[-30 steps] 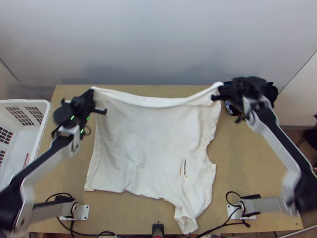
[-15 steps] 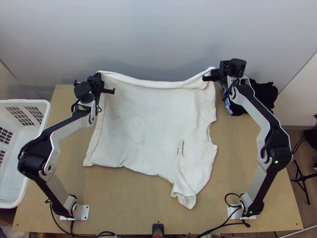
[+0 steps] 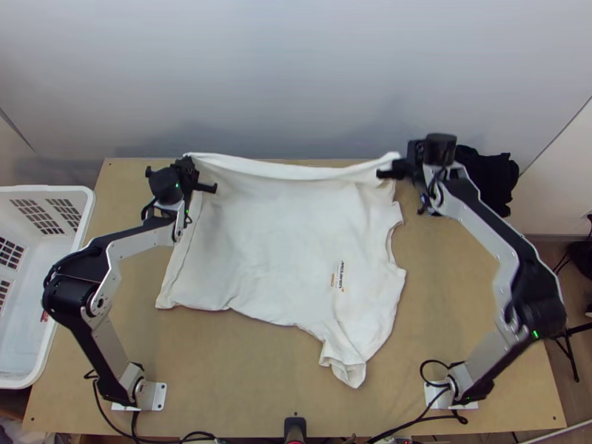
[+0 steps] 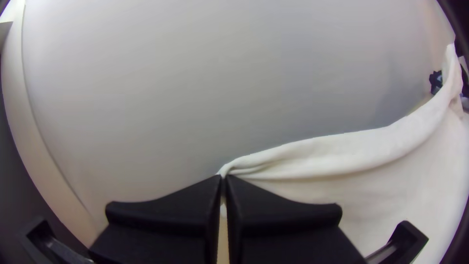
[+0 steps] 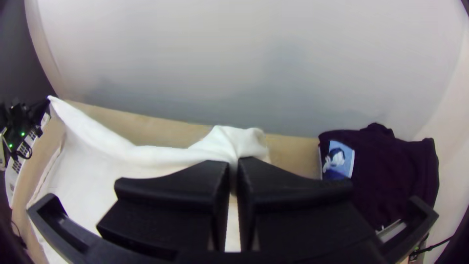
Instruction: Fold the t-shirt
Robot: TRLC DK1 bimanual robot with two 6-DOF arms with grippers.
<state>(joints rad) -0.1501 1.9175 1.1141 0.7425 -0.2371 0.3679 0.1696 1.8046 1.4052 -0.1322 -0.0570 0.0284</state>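
Left gripper (image 3: pixel 188 160): its two wide black fingers (image 4: pixel 171 210) stand nearly together, clamped on one far corner of the white t-shirt (image 3: pixel 281 237); in the left wrist view the cloth gathers into small pleats at the fingertips. Right gripper (image 3: pixel 397 166): its fingers (image 5: pixel 181 195) are likewise nearly together, with a bunched part of the t-shirt near its other far corner pinched between them; in the right wrist view a short flap of cloth stands above the tips.

Between the two grippers, the far edge of the t-shirt hangs as a rolled, slightly sagging band. The remainder lies spread across the middle of the wooden table (image 3: pixel 473 296), printed side up, with shallow wrinkles and a small bunched portion at its near end. A dark garment (image 3: pixel 490 177) bearing a blue patch (image 5: pixel 338 159) lies beside the right gripper; a white basket (image 3: pixel 83 198) stands at the table's left side.
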